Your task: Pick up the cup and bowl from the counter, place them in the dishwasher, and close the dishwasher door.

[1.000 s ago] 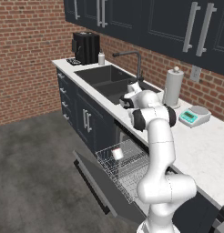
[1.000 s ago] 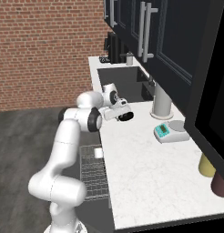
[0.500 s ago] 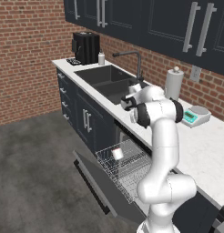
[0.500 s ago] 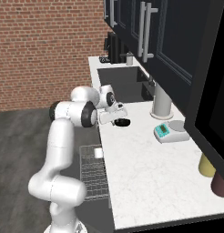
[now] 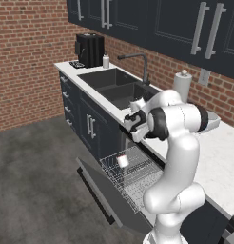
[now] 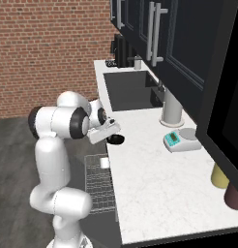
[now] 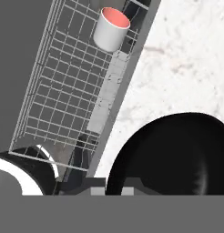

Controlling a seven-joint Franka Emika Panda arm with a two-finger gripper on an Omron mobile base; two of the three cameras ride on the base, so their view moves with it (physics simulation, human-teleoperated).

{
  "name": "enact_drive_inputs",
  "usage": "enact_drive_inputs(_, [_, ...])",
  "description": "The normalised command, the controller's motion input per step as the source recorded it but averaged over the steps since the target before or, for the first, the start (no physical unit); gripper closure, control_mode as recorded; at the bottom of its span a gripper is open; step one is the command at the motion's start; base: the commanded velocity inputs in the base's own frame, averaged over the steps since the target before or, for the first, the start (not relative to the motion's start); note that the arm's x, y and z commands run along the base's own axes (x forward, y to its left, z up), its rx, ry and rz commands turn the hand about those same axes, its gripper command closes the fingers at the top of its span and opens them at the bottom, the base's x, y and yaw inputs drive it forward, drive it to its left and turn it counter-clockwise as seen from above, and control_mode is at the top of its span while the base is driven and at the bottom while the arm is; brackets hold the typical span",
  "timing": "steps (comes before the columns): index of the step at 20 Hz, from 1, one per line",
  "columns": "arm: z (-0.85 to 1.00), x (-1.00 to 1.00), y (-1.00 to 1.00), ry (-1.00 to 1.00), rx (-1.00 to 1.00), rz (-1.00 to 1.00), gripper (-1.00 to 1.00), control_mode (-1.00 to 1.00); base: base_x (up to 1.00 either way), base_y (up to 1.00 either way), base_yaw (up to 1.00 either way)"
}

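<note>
Gripper clenched on black bowl at counter edge; cup inside dishwasher rack, below counter.

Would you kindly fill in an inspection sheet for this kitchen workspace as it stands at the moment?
Surface: white marbled counter, bare in front of the arm.
Job's things: cup sits in the wire rack of the dishwasher; its door is folded down, open. Black bowl is at the counter edge, at the pincer.
Clutter: scale, paper towel roll, yellow tumbler, maroon tumbler, coffee machine.
Grippers: pincer shut on the bowl's rim.
Cables: nothing seen.
Surroundings: sink with faucet, brick wall, dark navy cabinets.
</note>
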Motion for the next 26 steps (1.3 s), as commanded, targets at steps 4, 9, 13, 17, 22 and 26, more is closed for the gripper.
enact_drive_inputs(4, [0.00, -1.00, 0.68, -0.11, 0.00, 0.13, 1.00, -1.00, 0.00, 0.00, 0.00])
enact_drive_inputs(9, [-0.02, -0.94, 0.60, -0.06, 0.00, 0.11, 1.00, -1.00, 0.00, 0.00, 0.00])
enact_drive_inputs(13, [-0.11, -0.44, 0.52, 0.00, 0.00, 0.06, 1.00, -1.00, 0.00, 0.00, 0.00])
enact_drive_inputs(17, [-0.29, -0.01, 0.39, 0.00, 0.00, 0.01, 1.00, -1.00, 0.00, 0.00, 0.00])
enact_drive_inputs(22, [-0.51, 0.17, 0.18, 0.00, 0.00, 0.00, 1.00, -1.00, 0.00, 0.00, 0.00])
enact_drive_inputs(26, [-0.65, 0.30, 0.05, 0.00, 0.00, 0.00, 1.00, -1.00, 0.00, 0.00, 0.00])
